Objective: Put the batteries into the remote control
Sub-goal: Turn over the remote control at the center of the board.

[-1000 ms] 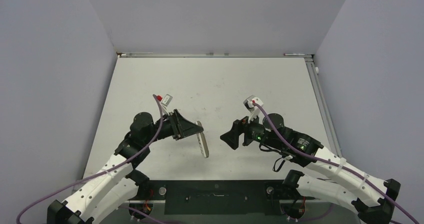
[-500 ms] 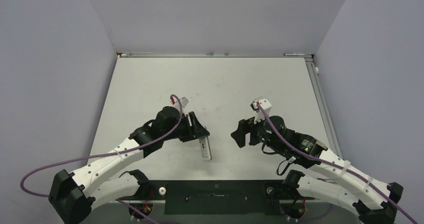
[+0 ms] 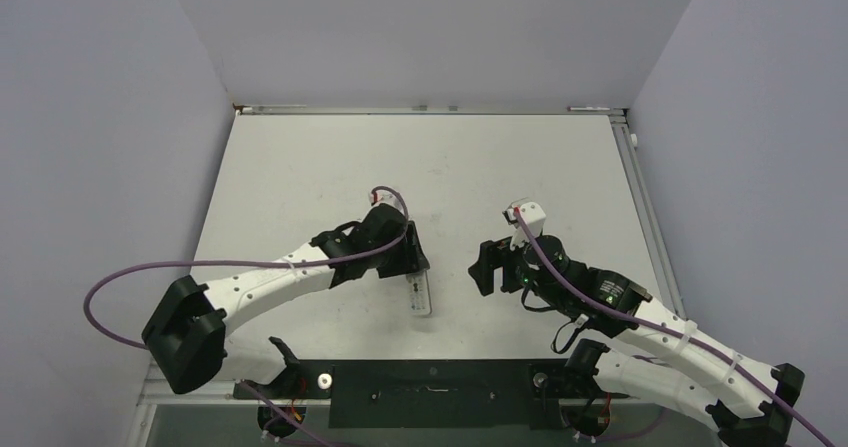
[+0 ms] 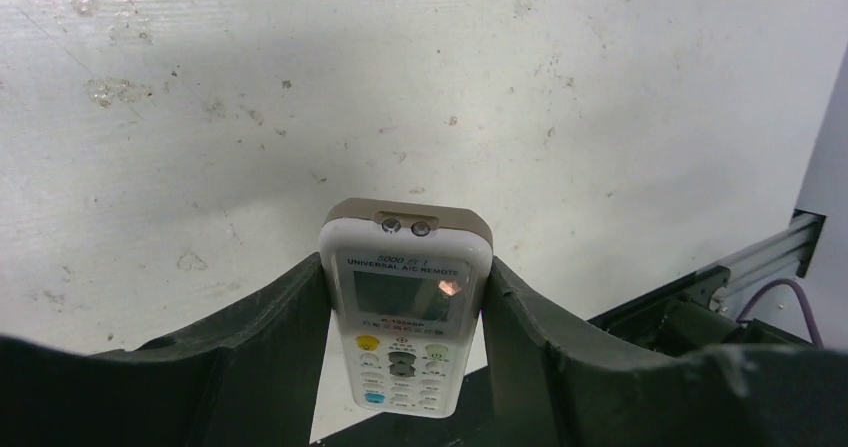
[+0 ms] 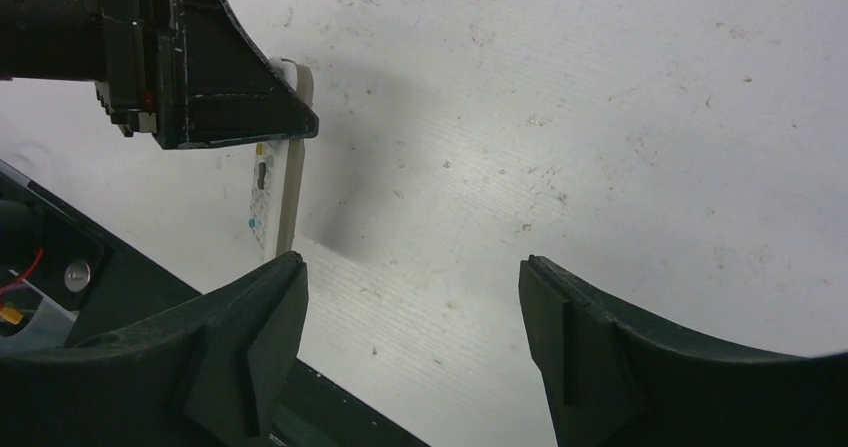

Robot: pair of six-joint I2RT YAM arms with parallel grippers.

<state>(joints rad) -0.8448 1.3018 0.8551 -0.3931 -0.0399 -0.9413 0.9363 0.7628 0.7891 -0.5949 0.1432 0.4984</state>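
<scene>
The white remote control sits in my left gripper, near the table's front middle. In the left wrist view the remote shows its screen and buttons, with both fingers against its sides. It is also in the right wrist view, on edge under the left gripper. My right gripper is open and empty, to the right of the remote. The batteries are not in view.
The white tabletop has grey walls on three sides. A black base rail runs along the near edge, and a metal rail along the right edge.
My left arm has moved down with the remote held in it. My right gripper has shifted slightly right and down.
</scene>
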